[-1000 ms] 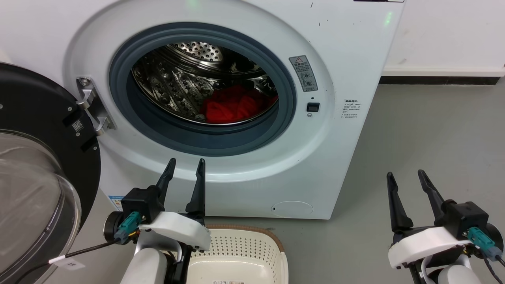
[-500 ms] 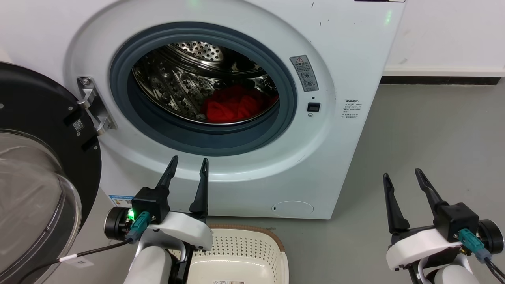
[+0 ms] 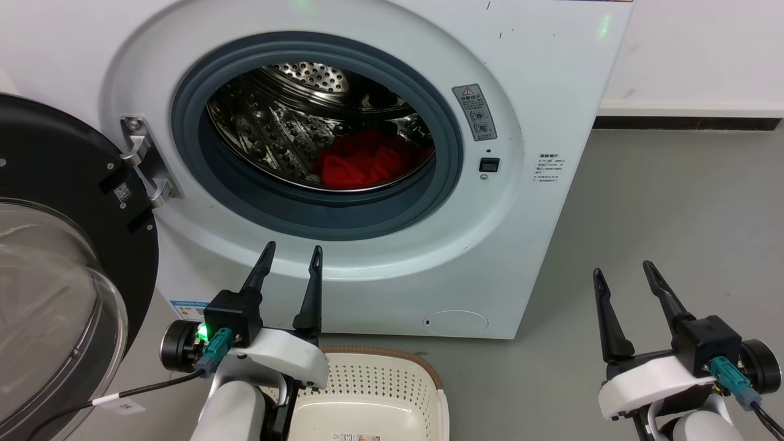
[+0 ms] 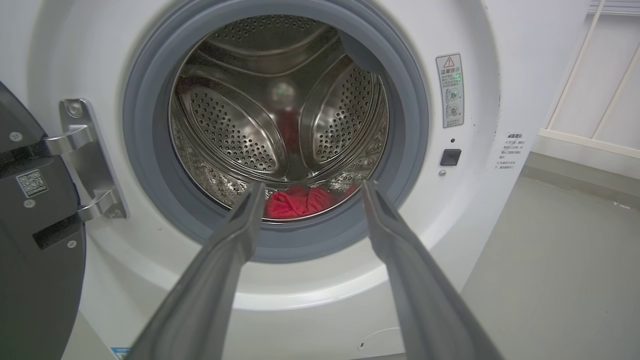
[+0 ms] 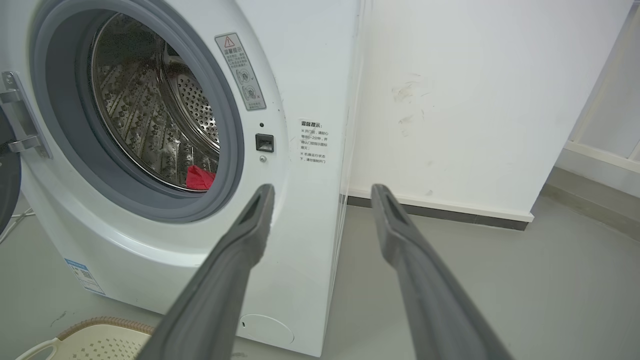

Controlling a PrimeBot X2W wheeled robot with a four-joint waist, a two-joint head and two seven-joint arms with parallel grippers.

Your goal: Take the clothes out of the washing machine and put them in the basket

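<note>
Red clothes (image 3: pixel 364 163) lie in a heap at the bottom of the steel drum of the white washing machine (image 3: pixel 539 79), whose round door (image 3: pixel 55 263) hangs open at the left. The clothes (image 4: pixel 298 201) also show low in the drum in the left wrist view, and a corner of the clothes (image 5: pixel 199 178) in the right wrist view. The cream basket (image 3: pixel 367 398) sits on the floor in front of the machine, partly behind my left arm. My left gripper (image 3: pixel 293 252) stands open below the drum opening, outside it. My right gripper (image 3: pixel 621 271) stands open over the floor to the machine's right.
Grey floor (image 3: pixel 674 214) stretches to the right of the machine up to a white wall with a dark baseboard (image 3: pixel 686 124). The basket rim (image 5: pixel 100 325) shows at the lower left of the right wrist view. A cable (image 3: pixel 122 395) trails from my left wrist.
My left gripper has stayed in place below the drum opening. My right gripper has edged a little left. The clothes lie as before.
</note>
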